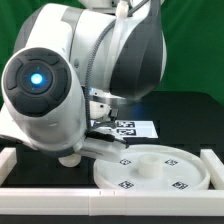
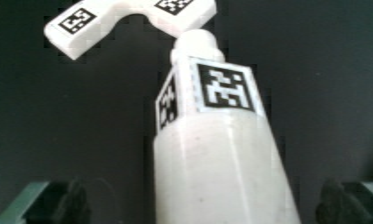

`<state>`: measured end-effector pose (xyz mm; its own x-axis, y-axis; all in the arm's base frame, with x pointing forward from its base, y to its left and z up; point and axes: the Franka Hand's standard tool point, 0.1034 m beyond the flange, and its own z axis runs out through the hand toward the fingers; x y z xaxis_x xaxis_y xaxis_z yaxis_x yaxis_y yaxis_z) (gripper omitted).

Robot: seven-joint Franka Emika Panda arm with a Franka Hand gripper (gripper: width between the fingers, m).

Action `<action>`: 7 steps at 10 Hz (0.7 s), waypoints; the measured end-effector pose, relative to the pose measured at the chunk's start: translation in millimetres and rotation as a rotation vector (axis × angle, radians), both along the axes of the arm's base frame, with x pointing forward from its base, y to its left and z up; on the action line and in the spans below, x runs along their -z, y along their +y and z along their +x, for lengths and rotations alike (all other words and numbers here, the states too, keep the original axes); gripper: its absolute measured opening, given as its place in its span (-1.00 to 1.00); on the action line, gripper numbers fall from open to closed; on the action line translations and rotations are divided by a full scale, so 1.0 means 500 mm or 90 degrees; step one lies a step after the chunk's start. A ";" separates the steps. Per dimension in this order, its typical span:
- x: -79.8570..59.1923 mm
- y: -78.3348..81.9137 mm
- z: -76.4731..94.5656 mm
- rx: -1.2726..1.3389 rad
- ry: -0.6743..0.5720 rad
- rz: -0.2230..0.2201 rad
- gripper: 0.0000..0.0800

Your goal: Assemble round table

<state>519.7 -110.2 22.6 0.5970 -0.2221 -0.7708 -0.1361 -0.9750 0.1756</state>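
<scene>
In the wrist view the white cylindrical leg point(image 2: 215, 150) runs away from the camera, with a black-and-white tag on its side. The small cross-shaped base point(image 2: 121, 20) sits at its far end. My gripper point(image 2: 204, 202) is open. Its dark fingers point(image 2: 62, 200) stand on either side of the leg's near end, with a dark gap on each side. In the exterior view the large round rimmed disc point(image 1: 150, 170) lies flat on the black table at the front. The gripper point(image 1: 100, 104) is mostly hidden behind the arm, and the base is hidden there, but the leg's white end shows below the arm.
The marker board point(image 1: 138, 128) lies on the table behind the disc. White border rails point(image 1: 20, 165) run along the table's front and sides. The arm's large white body point(image 1: 60, 90) fills the exterior view's left and blocks the middle.
</scene>
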 end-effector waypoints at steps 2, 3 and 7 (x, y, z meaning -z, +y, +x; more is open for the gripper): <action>0.006 0.001 -0.002 0.000 -0.003 -0.002 0.62; 0.014 0.009 -0.006 -0.004 -0.002 -0.002 0.62; 0.018 0.008 -0.006 -0.006 -0.004 -0.002 0.62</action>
<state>516.6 -106.2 13.9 0.6037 -0.2189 -0.7665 -0.1275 -0.9757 0.1782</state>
